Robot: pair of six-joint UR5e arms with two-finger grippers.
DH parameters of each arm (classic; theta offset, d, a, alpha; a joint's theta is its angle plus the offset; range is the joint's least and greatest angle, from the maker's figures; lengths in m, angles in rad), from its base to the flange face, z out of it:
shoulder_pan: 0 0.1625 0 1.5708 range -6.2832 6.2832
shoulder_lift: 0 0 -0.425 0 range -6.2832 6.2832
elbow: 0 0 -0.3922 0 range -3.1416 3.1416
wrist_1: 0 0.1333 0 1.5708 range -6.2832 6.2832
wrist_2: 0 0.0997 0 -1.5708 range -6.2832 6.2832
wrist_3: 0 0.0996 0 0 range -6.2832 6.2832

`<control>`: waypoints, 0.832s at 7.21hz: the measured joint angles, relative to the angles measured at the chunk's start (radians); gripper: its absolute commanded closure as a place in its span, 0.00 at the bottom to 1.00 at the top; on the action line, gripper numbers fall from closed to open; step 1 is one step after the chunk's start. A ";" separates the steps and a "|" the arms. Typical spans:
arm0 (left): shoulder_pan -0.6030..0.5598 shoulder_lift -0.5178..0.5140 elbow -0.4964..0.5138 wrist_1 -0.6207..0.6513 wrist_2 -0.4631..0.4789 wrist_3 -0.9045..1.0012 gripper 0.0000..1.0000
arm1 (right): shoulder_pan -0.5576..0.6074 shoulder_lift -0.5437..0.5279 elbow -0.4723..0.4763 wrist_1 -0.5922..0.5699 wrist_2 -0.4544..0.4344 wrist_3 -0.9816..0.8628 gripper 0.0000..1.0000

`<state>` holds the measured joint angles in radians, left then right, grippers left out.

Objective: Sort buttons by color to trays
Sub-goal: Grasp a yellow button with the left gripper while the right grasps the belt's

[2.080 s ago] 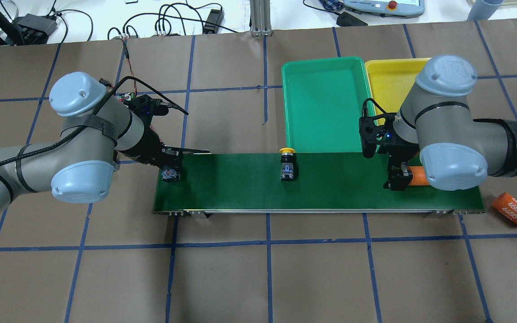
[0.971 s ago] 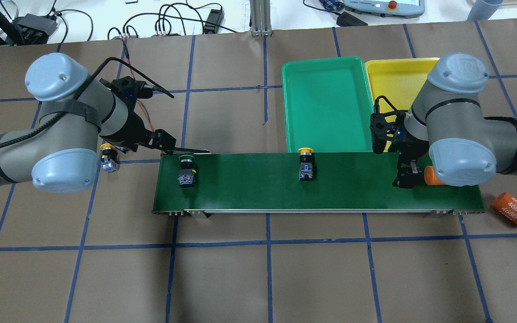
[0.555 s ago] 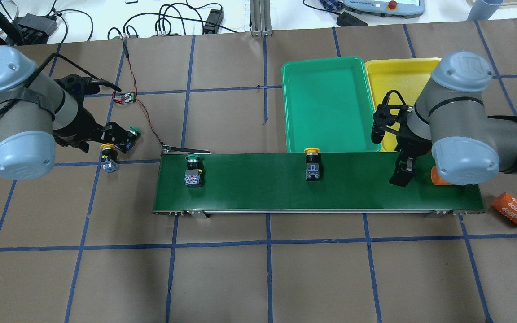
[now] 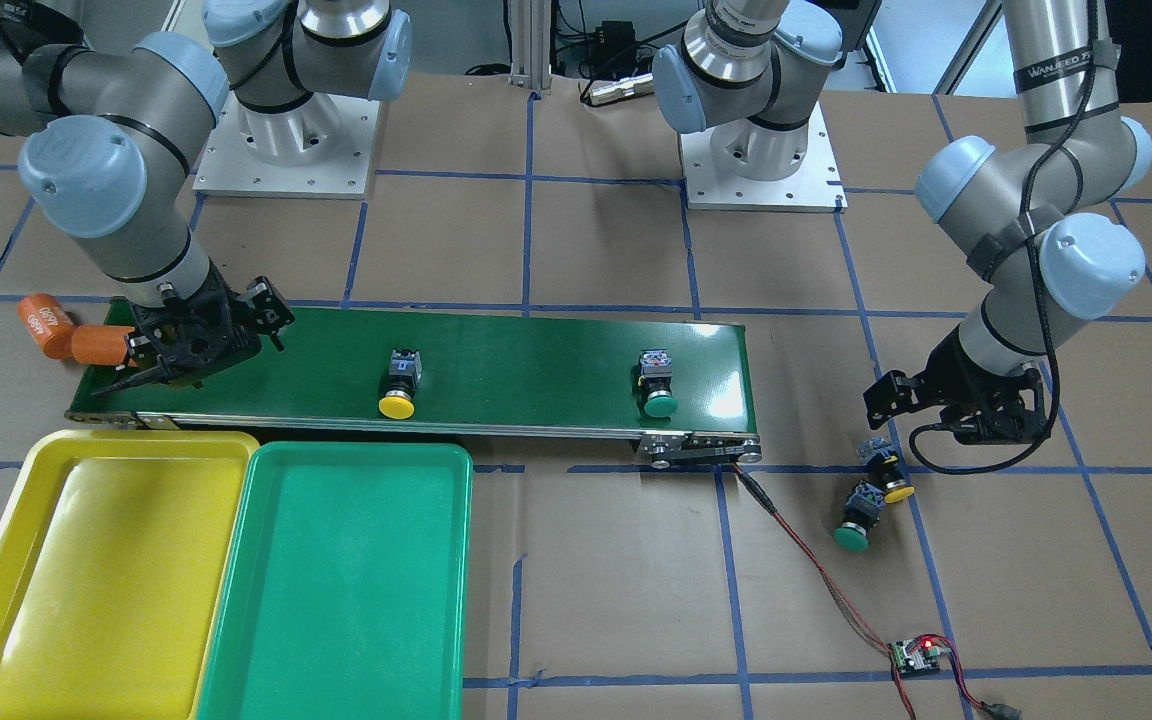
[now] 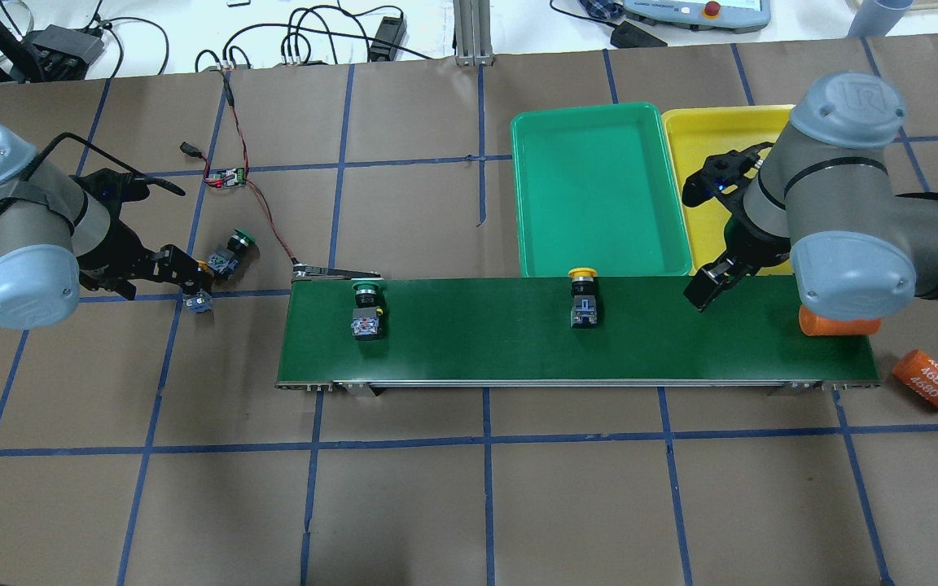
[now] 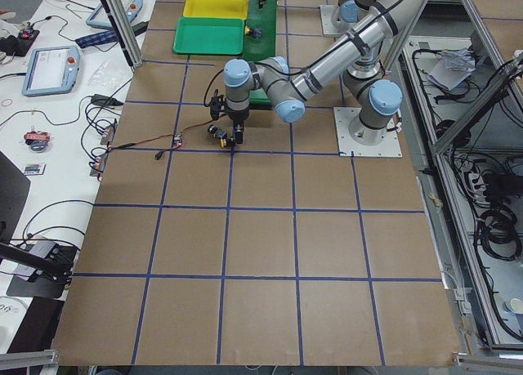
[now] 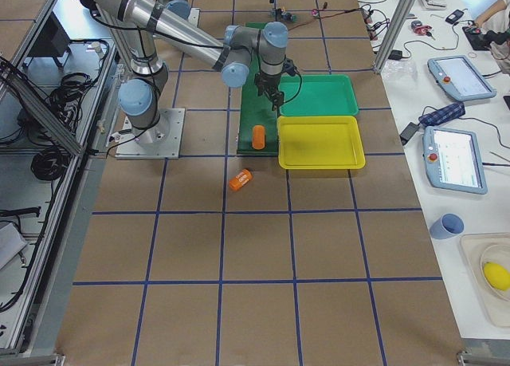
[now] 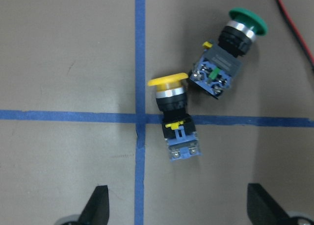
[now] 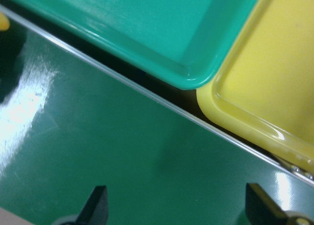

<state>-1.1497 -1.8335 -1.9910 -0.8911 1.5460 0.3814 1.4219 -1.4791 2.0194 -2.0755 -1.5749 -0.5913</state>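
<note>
Two buttons lie on the brown table left of the belt: a yellow-capped button point(image 8: 174, 117) point(image 4: 888, 472) and a green-capped button point(image 8: 230, 53) point(image 5: 234, 247), touching at their bodies. My left gripper point(image 8: 179, 208) point(image 5: 195, 281) hovers open just over them, holding nothing. Riding on the belt are a green-capped button point(image 5: 367, 313) point(image 4: 656, 385) and a yellow-capped button point(image 5: 583, 303) point(image 4: 398, 385). The green tray point(image 5: 599, 187) and yellow tray point(image 5: 705, 146) sit side by side beyond the belt. My right gripper point(image 5: 701, 289) point(image 9: 179, 208) is open and empty above the belt's far edge, near where the trays meet.
The dark-green conveyor belt point(image 5: 477, 342) runs across the middle. One orange cylinder point(image 5: 835, 325) lies on its right end, and another marked 4680 point(image 5: 933, 381) lies on the table past it. A small circuit board point(image 5: 229, 175) with a red wire sits behind the left buttons.
Both belt buttons have travelled right. My left gripper left the green button on the belt and swung left over the two table buttons. My right gripper moved toward the trays.
</note>
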 measured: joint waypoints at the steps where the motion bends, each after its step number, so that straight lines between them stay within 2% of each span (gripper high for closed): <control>1: 0.002 -0.035 -0.002 0.030 -0.001 0.002 0.00 | 0.000 -0.007 -0.002 0.000 0.004 0.154 0.00; 2: 0.003 -0.063 -0.003 0.048 -0.002 0.000 0.00 | 0.001 -0.016 -0.007 0.000 0.009 0.292 0.00; 3: 0.003 -0.081 -0.003 0.056 -0.003 -0.004 0.25 | 0.002 -0.021 -0.011 0.001 0.012 0.401 0.00; 4: 0.002 -0.092 -0.003 0.059 -0.004 -0.006 0.94 | 0.004 -0.023 -0.013 -0.001 0.016 0.484 0.00; 5: 0.001 -0.097 -0.002 0.059 -0.006 -0.008 1.00 | 0.005 -0.019 -0.014 -0.006 0.018 0.536 0.00; 6: 0.001 -0.099 -0.001 0.059 -0.007 -0.009 1.00 | 0.006 -0.013 -0.014 -0.006 0.019 0.554 0.00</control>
<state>-1.1487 -1.9320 -1.9923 -0.8325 1.5393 0.3725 1.4277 -1.4919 2.0054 -2.0813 -1.5560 -0.0370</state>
